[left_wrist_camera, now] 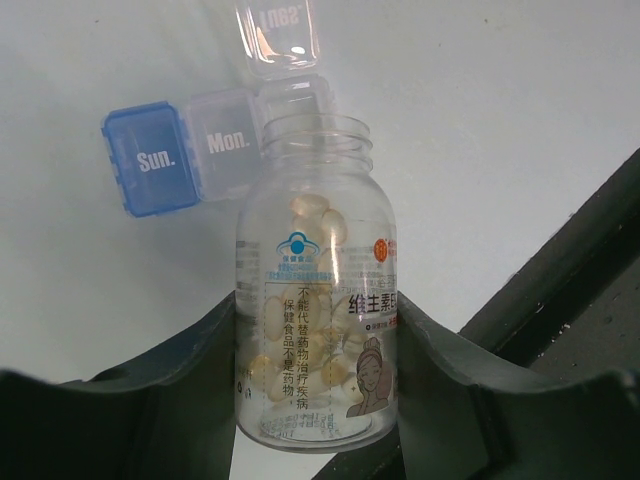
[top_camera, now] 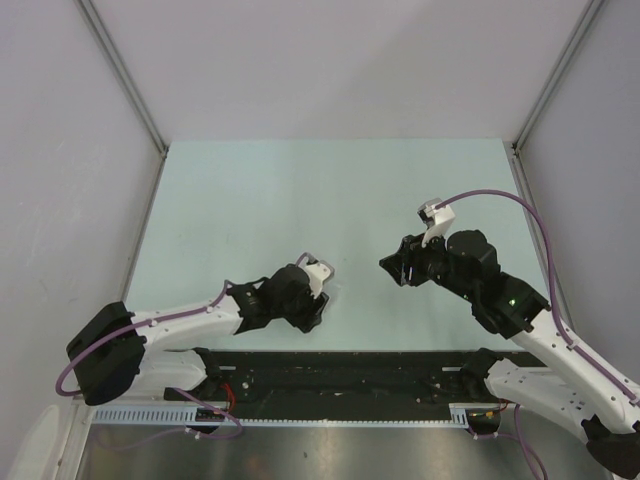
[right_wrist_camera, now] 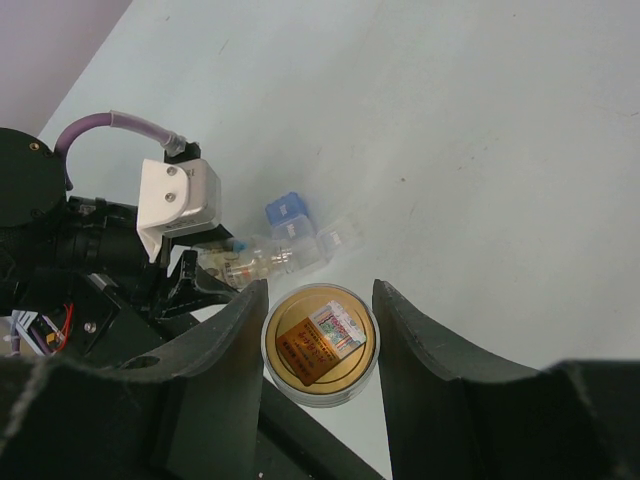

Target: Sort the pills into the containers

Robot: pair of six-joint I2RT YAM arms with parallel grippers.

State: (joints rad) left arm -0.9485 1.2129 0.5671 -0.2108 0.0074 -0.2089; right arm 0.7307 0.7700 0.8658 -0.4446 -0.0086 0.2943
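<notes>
note the left hand (left_wrist_camera: 318, 335) closed partway around the lower body of the clear bottle (left_wrist_camera: 315, 250), gripping it from both sides, uncapped mouth pointing away. find the pills (left_wrist_camera: 320, 215), pale tan, lying inside the bottle, none past the neck. note the right hand (right_wrist_camera: 320, 292) likewise closed partway, clamping the round gold cap (right_wrist_camera: 320, 345) by its rim, apart from the left hand and above the tabletop (right_wrist_camera: 480, 150). locate, just beyond the bottle mouth, the weekly pill organiser (right_wrist_camera: 290, 215) resting on the tabletop: blue sun. cell (left_wrist_camera: 152, 158) shut, mon. cell (left_wrist_camera: 225, 140) beside it shut, next cell open with its clear lid (left_wrist_camera: 278, 35) flipped up. cannot tell whether the open cell holds anything, being partly hidden behind the neck. treat the step in hand as the pour: bottle opened, cap held aside, target cell open. judge the task as barely begun. for the next move, bring the neck over the open cell and tip slowly, metering out a few pills rather than a rush. keep the bottle rim off the raised lid. expect stray pills to bounce or roll across the smooth tabletop with the mouth off-centre.
</notes>
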